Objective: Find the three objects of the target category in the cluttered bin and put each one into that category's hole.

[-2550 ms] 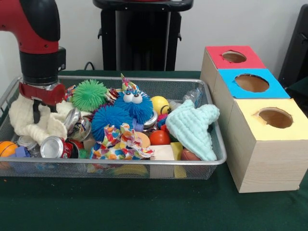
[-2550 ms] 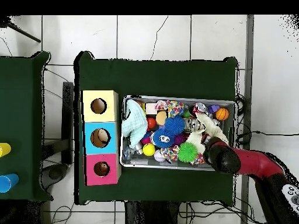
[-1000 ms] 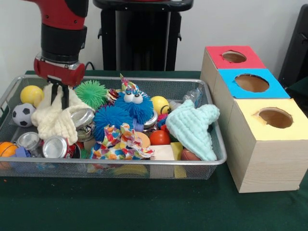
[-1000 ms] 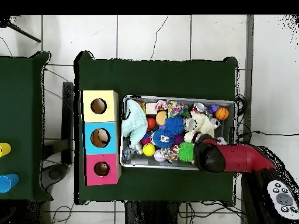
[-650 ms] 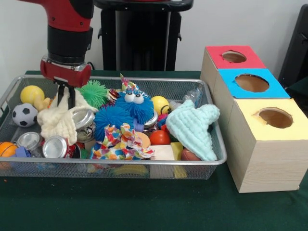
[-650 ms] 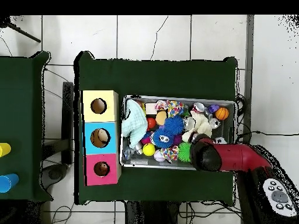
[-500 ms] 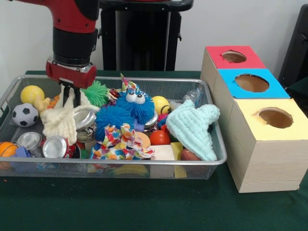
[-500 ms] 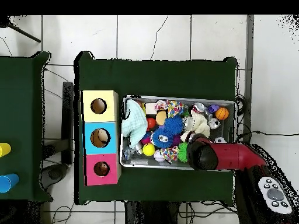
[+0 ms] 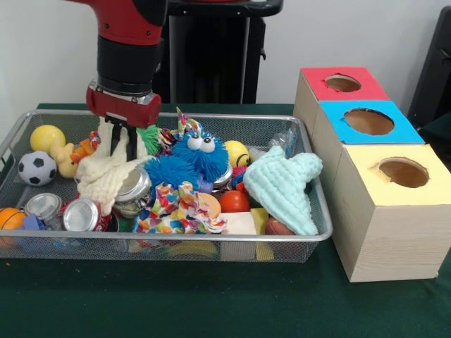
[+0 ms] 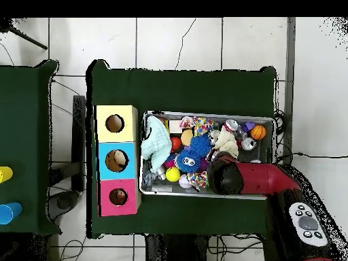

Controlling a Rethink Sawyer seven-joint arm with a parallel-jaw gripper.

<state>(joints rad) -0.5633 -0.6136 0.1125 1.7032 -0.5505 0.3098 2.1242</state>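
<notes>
The gripper [image 9: 124,138] was closed on the cream cloth [image 9: 106,179], lifting it inside the cluttered bin [image 9: 296,239], probably to uncover hidden toy animals. The red-surround hole [image 9: 342,83] stood at the worktop's far edge.

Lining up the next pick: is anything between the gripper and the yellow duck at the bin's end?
Yes. The gripper is shut on a cream cloth that hangs below it, and an orange toy lies between it and the yellow duck. The duck's top is uncovered.
</notes>
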